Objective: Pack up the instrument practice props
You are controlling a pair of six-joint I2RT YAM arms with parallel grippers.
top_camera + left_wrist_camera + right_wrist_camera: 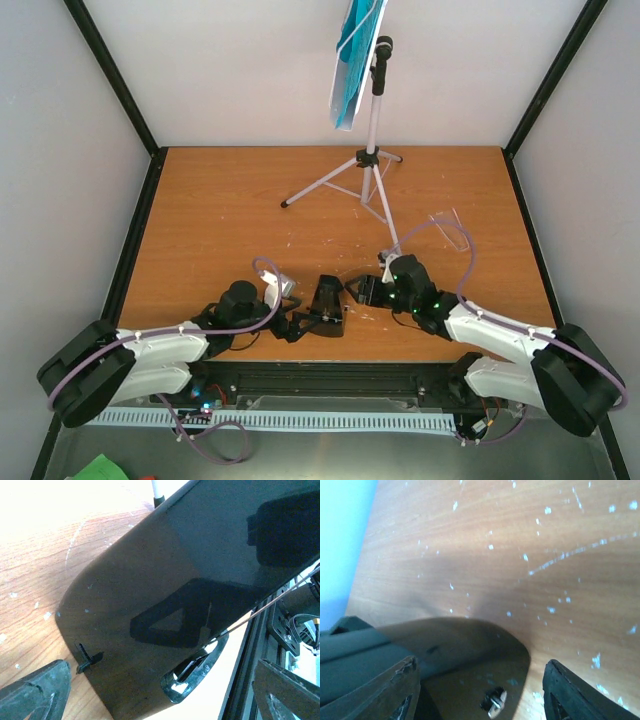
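The grey tripod music stand point(372, 160) stands at the back centre of the table, with cyan sheet-music pages point(352, 60) on its tilted tray. The small black metronome point(328, 298) sits near the front edge between both grippers. My left gripper point(305, 322) is open at its near-left side. The metronome's glossy face point(150, 580) fills the left wrist view between the spread fingers point(35, 695). My right gripper point(362, 290) is open at its right side. In the right wrist view the metronome point(460, 640) and its small winding key point(492, 702) lie between the fingers point(570, 690).
A clear plastic piece point(450, 228) lies on the wooden table point(220, 210) right of the stand's near leg point(388, 225). One stand foot point(157, 492) shows beyond the metronome. Black frame posts and white walls enclose the table.
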